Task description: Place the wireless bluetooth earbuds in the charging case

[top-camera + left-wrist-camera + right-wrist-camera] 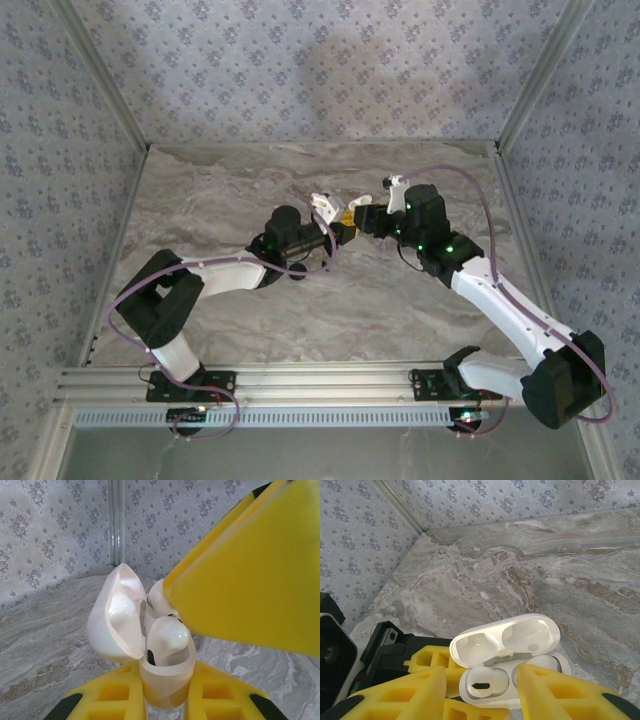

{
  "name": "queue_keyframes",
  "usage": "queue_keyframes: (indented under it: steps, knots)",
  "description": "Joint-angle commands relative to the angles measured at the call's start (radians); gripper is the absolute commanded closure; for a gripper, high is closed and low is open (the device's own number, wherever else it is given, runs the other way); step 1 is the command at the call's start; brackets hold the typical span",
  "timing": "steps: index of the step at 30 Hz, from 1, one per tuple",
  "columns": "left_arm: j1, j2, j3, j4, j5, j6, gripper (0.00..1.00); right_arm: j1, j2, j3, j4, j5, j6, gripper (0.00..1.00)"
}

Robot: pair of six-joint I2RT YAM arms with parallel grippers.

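My left gripper (165, 697) clenched on charging case (165, 685), lid (505, 640) open, over surface (250, 300) middle, toward far edge. My right gripper (479, 672) just above, jaws apart, grasping nothing. White earbuds (170, 637) in wells, one half hidden. Likely light, slick, hard: nudge heads gently.

The charging case (506, 639) is white, glossy and rounded. Its hinged lid is swung wide open, showing 2 smooth hollows inside. The case stands with its base down and its opening up, the base clamped between the fingers of the left gripper (167, 707). It is held clear of the table (240, 310), over the middle of the far half. 2 wireless bluetooth earbuds (482, 682), both white, are in the base. One is seated in its well, its rounded head up, a small dark slot on it. The other earbud (157, 600) stands in the neighbouring well, partly hidden. I cannot tell whether it is pressed fully home.
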Motion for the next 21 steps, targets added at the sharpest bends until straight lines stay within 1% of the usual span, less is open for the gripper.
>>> queue_keyframes:
  steps: [1,3,6,11,15,17,21]
  knots:
    - [-0.006,-0.078,0.007,0.094,0.034,0.028,0.93,-0.016,-0.020,0.035,-0.073,0.037,-0.006,0.54]
    - [-0.004,-0.083,0.000,0.084,0.035,0.038,0.93,-0.021,-0.040,0.053,-0.095,0.018,-0.015,0.53]
    - [-0.003,-0.097,-0.013,0.057,0.060,0.065,0.93,-0.048,-0.058,0.089,-0.154,-0.060,-0.032,0.51]
    - [-0.002,-0.135,-0.013,-0.040,0.146,0.131,0.93,-0.156,-0.050,0.151,-0.235,-0.310,-0.051,0.48]
    - [-0.003,-0.153,-0.005,-0.094,0.212,0.164,0.93,-0.249,-0.011,0.183,-0.247,-0.504,-0.045,0.45]
    - [-0.003,-0.159,0.006,-0.121,0.243,0.174,0.93,-0.276,0.012,0.196,-0.242,-0.584,-0.045,0.44]
    - [-0.003,-0.154,0.026,-0.151,0.275,0.180,0.93,-0.292,0.051,0.203,-0.212,-0.695,-0.040,0.42]
